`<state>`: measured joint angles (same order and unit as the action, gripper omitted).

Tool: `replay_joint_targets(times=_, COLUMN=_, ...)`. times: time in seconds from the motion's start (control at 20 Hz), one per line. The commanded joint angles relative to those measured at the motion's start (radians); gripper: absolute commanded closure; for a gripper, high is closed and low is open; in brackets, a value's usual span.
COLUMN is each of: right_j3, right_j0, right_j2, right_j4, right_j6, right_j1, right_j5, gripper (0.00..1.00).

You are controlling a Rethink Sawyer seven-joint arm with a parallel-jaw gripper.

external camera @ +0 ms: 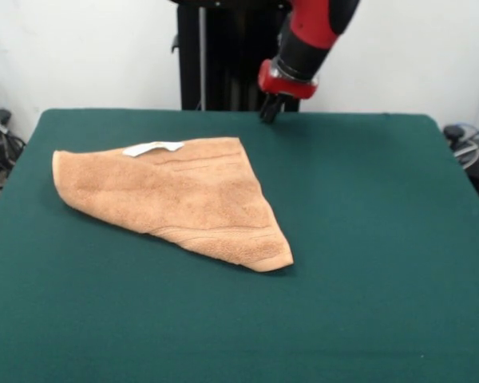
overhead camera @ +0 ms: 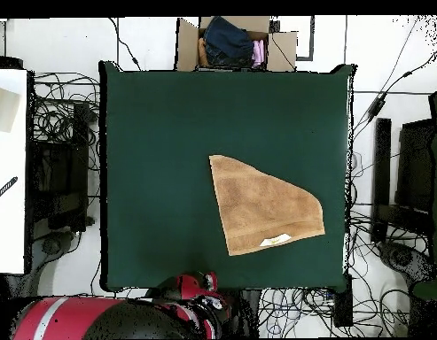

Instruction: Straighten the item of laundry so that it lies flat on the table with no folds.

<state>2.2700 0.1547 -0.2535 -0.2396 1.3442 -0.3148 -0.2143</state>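
The towel (external camera: pixel 176 195) is light orange-tan terry cloth and lies on the dark green table (external camera: pixel 367 239), left of centre in the front view. It is folded over into a rough triangle, with a hemmed band along its near edge. Its white label (external camera: pixel 153 148) shows at the far edge. In the overhead view the towel (overhead camera: pixel 261 208) lies right of centre on the table (overhead camera: pixel 159 159), with the label (overhead camera: pixel 277 240) near its bottom edge. My gripper (external camera: pixel 270 112) hangs empty over the table's far edge, apart from the towel's far corner. In the overhead view the gripper (overhead camera: pixel 206 288) is at the table's bottom edge.
The black pedestal (external camera: pixel 223 56) stands behind the table. A cardboard box (overhead camera: pixel 235 44) with clothes in it sits beyond the table's top edge in the overhead view. Cables (overhead camera: pixel 66 133) lie on the floor on both sides. A white surface (overhead camera: pixel 9 168) is at the left.
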Motion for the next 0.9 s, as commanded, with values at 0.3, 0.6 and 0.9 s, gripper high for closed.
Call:
replay_joint_targets(times=0.3, right_j3=-0.113, right_j0=0.082, right_j2=0.026, right_j4=-0.037, right_j6=0.196, right_j1=-0.134, right_j5=0.375, gripper=1.00)
replay_joint_targets(times=0.6, right_j3=-0.125, right_j0=0.099, right_j2=0.006, right_j4=-0.028, right_j6=0.216, right_j1=-0.128, right_j5=0.372, gripper=1.00)
replay_joint_targets(times=0.9, right_j3=-0.120, right_j0=0.100, right_j2=0.002, right_j4=-0.029, right_j6=0.222, right_j1=-0.127, right_j5=0.356, gripper=1.00)
